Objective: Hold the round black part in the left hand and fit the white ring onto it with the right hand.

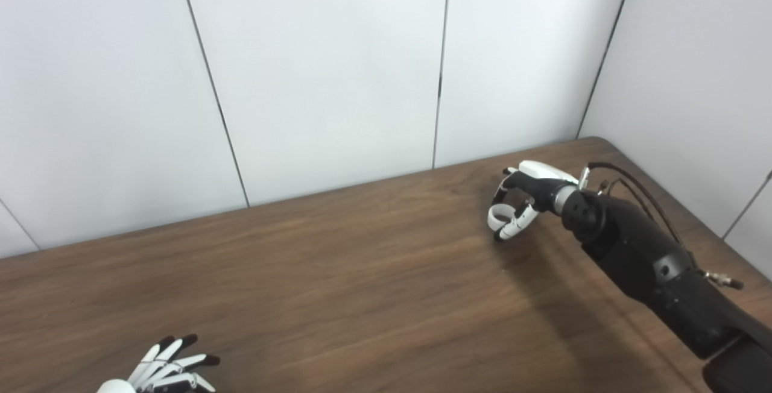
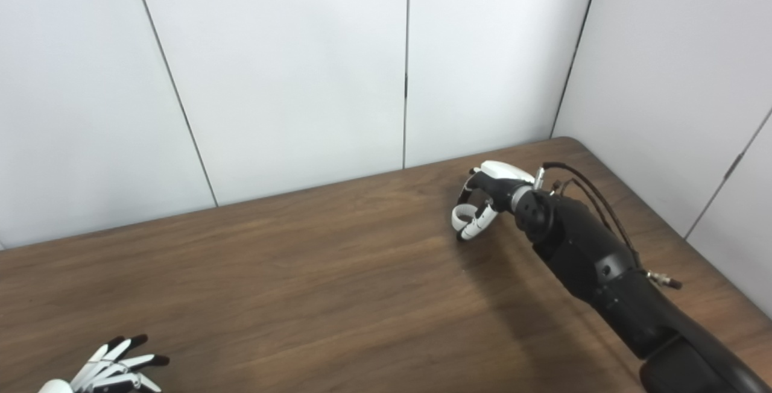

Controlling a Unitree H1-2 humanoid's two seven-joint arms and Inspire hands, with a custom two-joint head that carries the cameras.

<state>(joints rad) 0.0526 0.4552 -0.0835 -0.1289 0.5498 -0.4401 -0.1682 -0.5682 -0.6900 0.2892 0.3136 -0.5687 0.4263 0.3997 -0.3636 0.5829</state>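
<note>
Far across the wooden table [image 1: 338, 272], the right hand [image 1: 522, 200] curls around the white ring [image 1: 499, 217] and should secure it before lifting, while the left hand [image 1: 166, 372] waits empty, fingers spread; no black part is visible.

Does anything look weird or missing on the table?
Yes. The right hand is curled around the white ring near the table's far edge, and the left hand is open and holds nothing. No round black part shows anywhere in view.
</note>
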